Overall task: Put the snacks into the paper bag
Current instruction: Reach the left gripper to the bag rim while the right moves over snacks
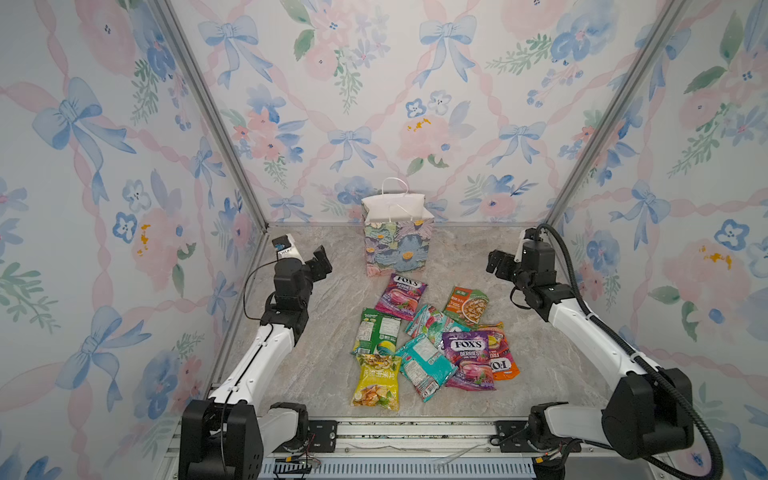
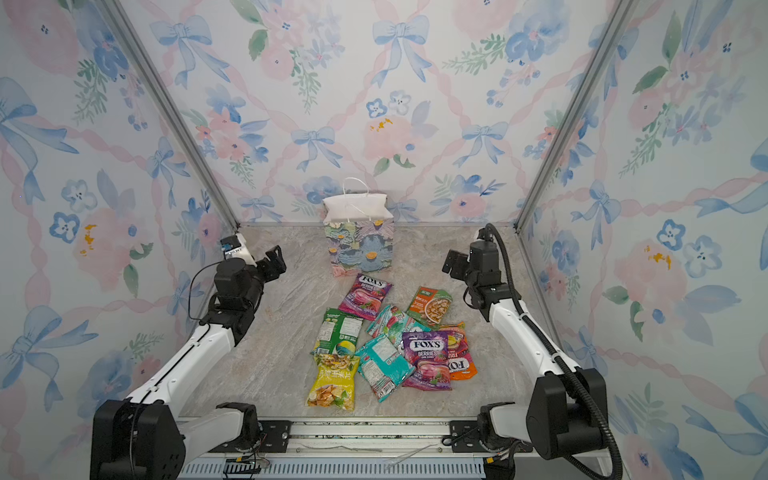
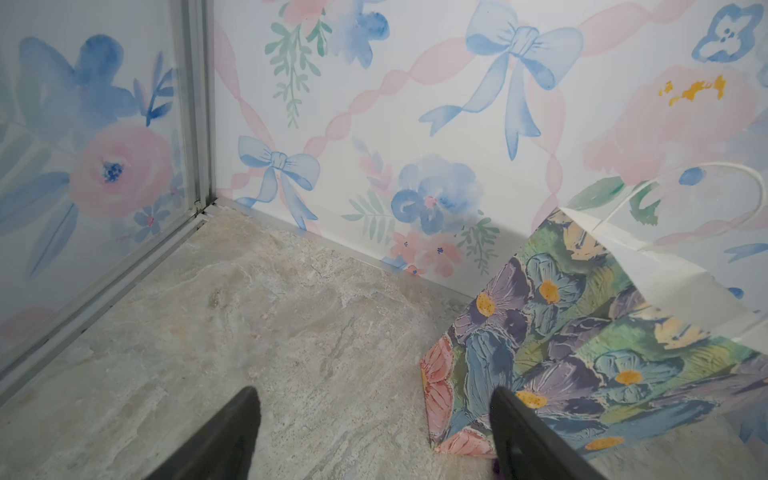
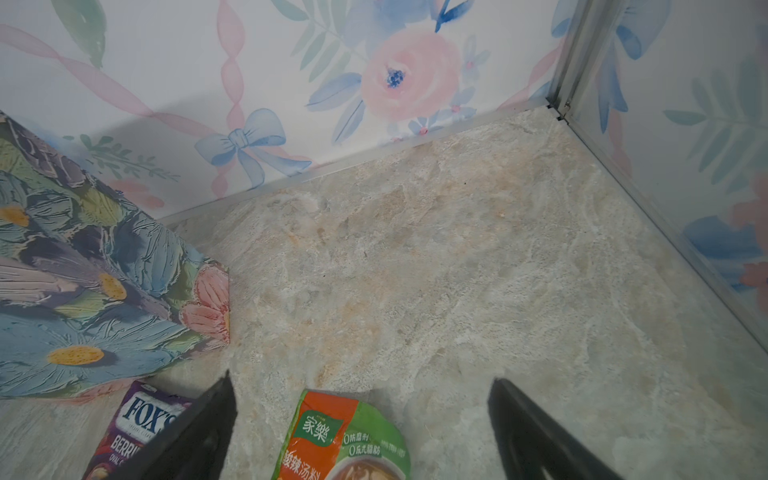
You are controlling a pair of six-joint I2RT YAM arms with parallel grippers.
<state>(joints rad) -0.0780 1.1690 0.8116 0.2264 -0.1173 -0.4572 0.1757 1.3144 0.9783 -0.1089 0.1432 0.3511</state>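
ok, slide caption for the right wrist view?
Open, empty right gripper; orange-green packet, purple FOX'S packet and paper bag in view.

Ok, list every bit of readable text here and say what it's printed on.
"FOX'S BERRIES": far purple packet, by the paper bag.
"FOX'S BERRIES": near purple packet, in the pile.
"FOX'S", upside down: orange packet.
"家樂", "酸辣汤料": orange-green packet.
Green packet, yellow packet, teal packets: print too small or blurred.

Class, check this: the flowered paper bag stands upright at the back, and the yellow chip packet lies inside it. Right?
No. Both top views show the yellow chip packet lying on the table, near its front edge. The flowered paper bag does stand upright at the back.
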